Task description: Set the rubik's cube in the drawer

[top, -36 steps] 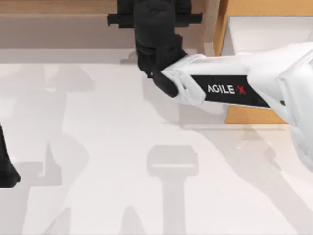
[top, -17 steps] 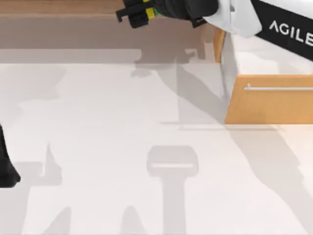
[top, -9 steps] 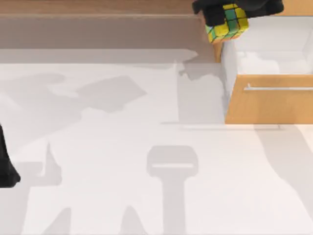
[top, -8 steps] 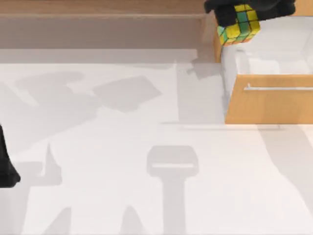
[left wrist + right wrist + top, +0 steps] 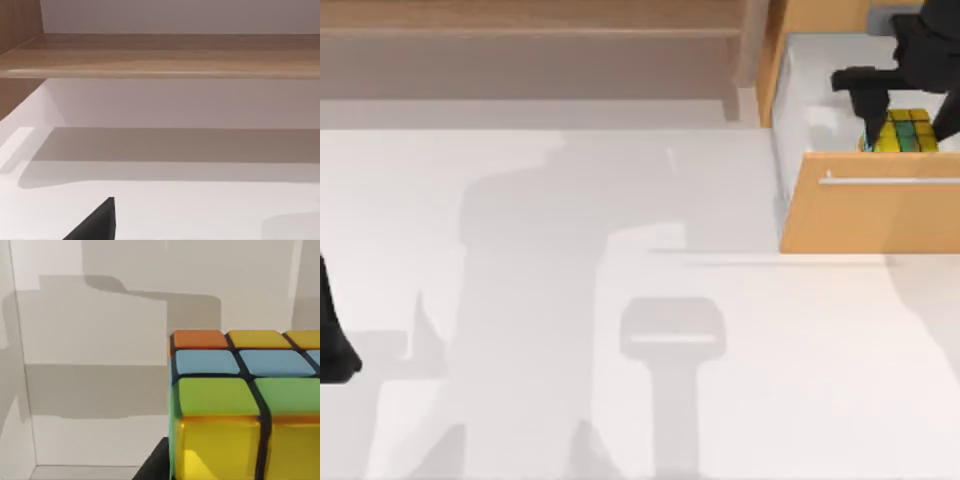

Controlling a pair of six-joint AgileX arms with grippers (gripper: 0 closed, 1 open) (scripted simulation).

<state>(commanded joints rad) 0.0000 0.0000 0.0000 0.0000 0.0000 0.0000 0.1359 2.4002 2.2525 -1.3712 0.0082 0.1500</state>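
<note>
Right fingers around rubik's cube

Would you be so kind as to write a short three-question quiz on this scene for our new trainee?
1. True or false: the rubik's cube is inside the white interior of the drawer.
2. Which gripper is over the drawer? A) left gripper B) right gripper
3. Fill in: the drawer's front carries a thin horizontal silver ______.

Key
1. True. In the top view the cube sits just behind the orange-tan front; the right wrist view shows it against white walls.
2. B. The left arm is parked at the table's left edge.
3. handle.
</note>
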